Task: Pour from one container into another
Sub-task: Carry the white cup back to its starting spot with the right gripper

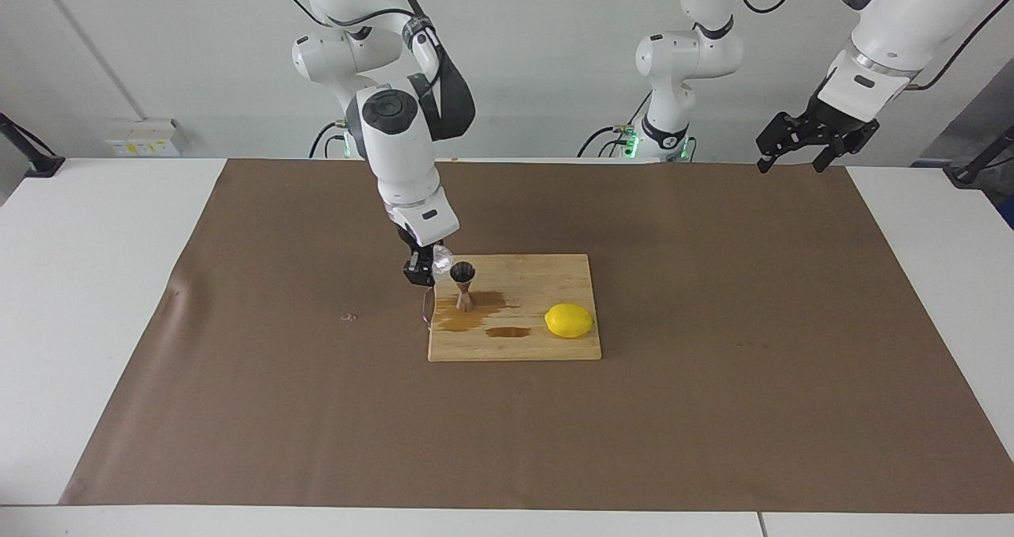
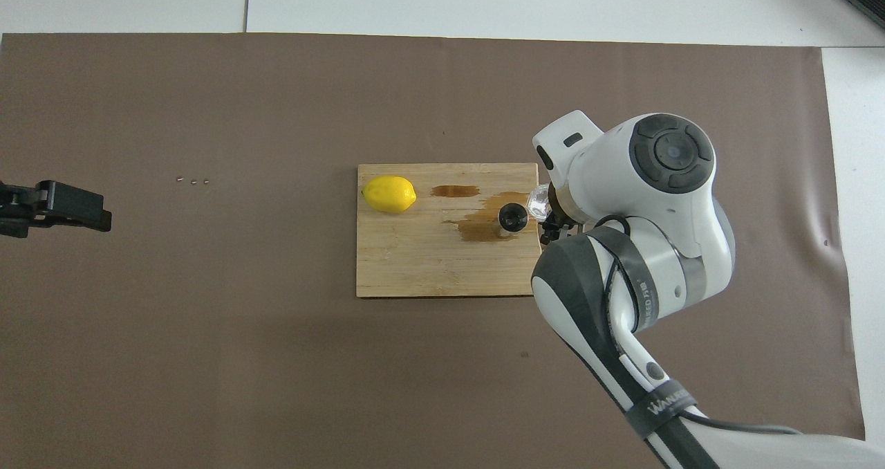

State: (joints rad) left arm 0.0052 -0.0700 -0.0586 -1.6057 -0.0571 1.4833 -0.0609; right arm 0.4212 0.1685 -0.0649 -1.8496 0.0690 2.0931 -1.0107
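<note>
The right hand [image 1: 421,272] is closed on the small faceted glass cup [image 1: 440,257], held over the cutting board's [image 1: 554,283] edge beside the upright steel jigger [image 1: 463,285]. The glass looks light, rigid, slippery and breakable; its bumpy walls offer the surest hold. The left hand [image 1: 816,142] waits open, raised at its own end of the table.

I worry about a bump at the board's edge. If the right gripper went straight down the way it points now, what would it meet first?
Probably the wooden board at its edge toward the right arm's end, or the brown paper just beside it; depth is unclear. The right gripper, shut on the glass cup, hangs beside the jigger, not over it.
</note>
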